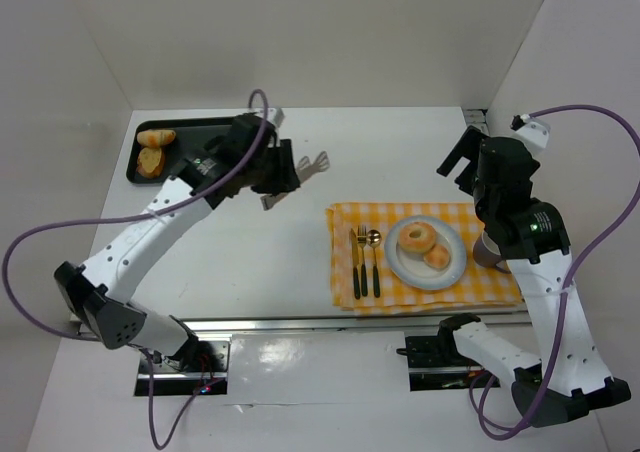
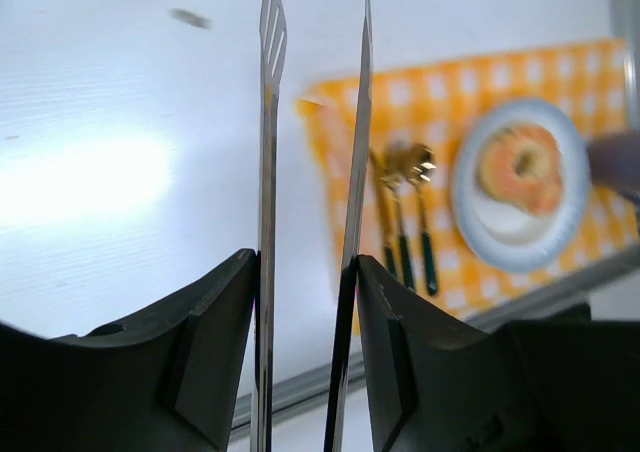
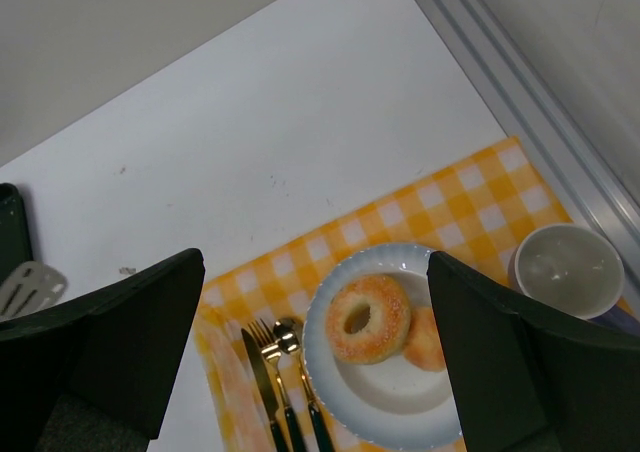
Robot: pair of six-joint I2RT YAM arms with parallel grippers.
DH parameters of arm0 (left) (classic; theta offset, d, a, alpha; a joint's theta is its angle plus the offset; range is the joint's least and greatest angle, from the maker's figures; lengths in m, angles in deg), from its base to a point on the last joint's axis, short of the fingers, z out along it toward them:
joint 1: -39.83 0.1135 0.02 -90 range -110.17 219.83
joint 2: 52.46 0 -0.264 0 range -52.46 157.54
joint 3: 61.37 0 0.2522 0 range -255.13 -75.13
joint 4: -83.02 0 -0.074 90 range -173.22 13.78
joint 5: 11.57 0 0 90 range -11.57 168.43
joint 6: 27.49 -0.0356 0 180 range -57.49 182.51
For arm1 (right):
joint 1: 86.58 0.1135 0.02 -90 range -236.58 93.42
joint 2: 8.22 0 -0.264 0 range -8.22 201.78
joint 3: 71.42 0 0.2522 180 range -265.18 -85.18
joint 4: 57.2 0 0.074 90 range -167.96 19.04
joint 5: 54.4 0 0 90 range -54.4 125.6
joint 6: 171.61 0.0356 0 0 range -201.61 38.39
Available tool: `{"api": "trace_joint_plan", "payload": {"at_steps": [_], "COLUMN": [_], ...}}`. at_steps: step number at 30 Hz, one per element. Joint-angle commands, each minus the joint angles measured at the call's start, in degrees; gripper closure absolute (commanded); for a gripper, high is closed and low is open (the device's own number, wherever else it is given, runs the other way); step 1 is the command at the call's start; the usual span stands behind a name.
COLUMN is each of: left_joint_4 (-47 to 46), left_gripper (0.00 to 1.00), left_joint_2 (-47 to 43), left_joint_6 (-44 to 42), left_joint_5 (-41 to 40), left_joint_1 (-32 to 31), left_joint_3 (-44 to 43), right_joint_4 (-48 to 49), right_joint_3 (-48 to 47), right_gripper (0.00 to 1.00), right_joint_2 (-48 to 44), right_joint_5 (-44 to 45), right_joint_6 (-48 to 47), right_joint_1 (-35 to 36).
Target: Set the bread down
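Two pieces of bread [image 1: 153, 150] lie on the black tray [image 1: 190, 124] at the far left. A ring-shaped bread [image 1: 417, 237] and a small round piece [image 1: 437, 259] rest on the white plate [image 1: 400, 267]; the right wrist view shows the ring [image 3: 370, 317] too. My left gripper [image 1: 275, 167] is shut on metal tongs [image 2: 268, 152], held above the table between tray and placemat. The tong blades stand apart with nothing between them. My right gripper [image 3: 315, 352] hangs open and empty above the plate.
A yellow checked placemat [image 1: 345, 222] carries the plate and a knife, fork and spoon [image 1: 365, 262] to its left. A mauve-grey cup [image 3: 566, 270] stands right of the plate, partly under my right arm. White walls close in the back and sides.
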Motion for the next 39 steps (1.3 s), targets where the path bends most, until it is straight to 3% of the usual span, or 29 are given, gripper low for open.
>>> {"api": "trace_joint_plan", "payload": {"at_steps": [1,6,9,14,18,23,28,35,39], "left_joint_4": [3.2,2.6,-6.7,-24.6,-28.8,-28.8,-27.5,-16.7,-11.6], "left_gripper": [0.44,0.44,0.44,0.44,0.44,0.39,0.12,0.08,0.08], "left_joint_2": [-4.7,-8.3,-9.0,-4.4,2.1,11.6,16.0,13.1,6.7], "left_joint_6": [-2.6,-4.1,-6.0,-7.3,-8.9,-10.1,-11.3,-11.8,-11.3], "left_joint_5": [-1.7,-4.6,-4.6,-0.9,-6.4,-7.0,-5.2,-3.2,-2.7], "left_joint_1": [5.7,14.4,17.3,16.7,12.8,11.7,11.7,11.2,10.1], "left_joint_3": [2.5,8.0,15.1,22.0,21.0,18.2,16.4,7.4,6.1], "right_joint_4": [1.9,3.2,4.3,4.3,3.6,3.6,3.6,4.3,3.7], "right_joint_3": [0.0,1.4,2.9,2.9,3.5,4.0,4.0,5.0,5.6], "right_gripper": [0.0,0.0,0.0,0.0,0.0,0.0,0.0,0.0,0.0], "right_joint_2": [-0.2,0.3,0.3,0.9,0.9,0.9,1.4,2.6,6.1], "right_joint_5": [-0.4,-2.2,-3.8,-4.6,-3.5,-3.5,-3.6,-4.6,-6.2], "right_joint_6": [-0.7,-0.7,-0.2,-0.1,-0.1,-0.1,-0.1,-0.7,-0.7], "right_joint_1": [-0.3,-0.3,-0.3,-0.3,-0.3,-0.3,-0.3,-0.3,-0.3]}}
